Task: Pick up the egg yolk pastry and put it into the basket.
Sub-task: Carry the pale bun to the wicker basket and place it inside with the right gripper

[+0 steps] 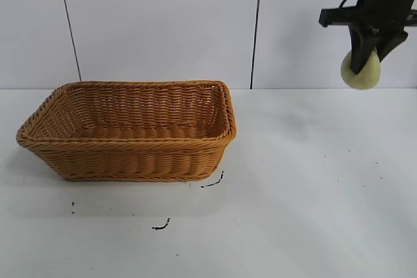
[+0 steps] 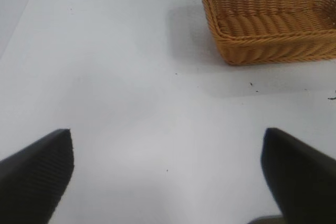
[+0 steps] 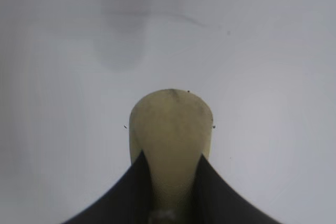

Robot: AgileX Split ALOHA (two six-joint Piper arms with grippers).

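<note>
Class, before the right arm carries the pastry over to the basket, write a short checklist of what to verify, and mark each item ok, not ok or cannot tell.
1. Right gripper shut on the egg yolk pastry: ok.
2. Pastry lifted off the table: ok, it hangs well above it.
3. Pastry over the basket: not ok, it is far to the right.
4. Inside of the basket free: ok, nothing shows in it.
5. Left gripper out of the path: cannot tell; open, low over bare table.
</note>
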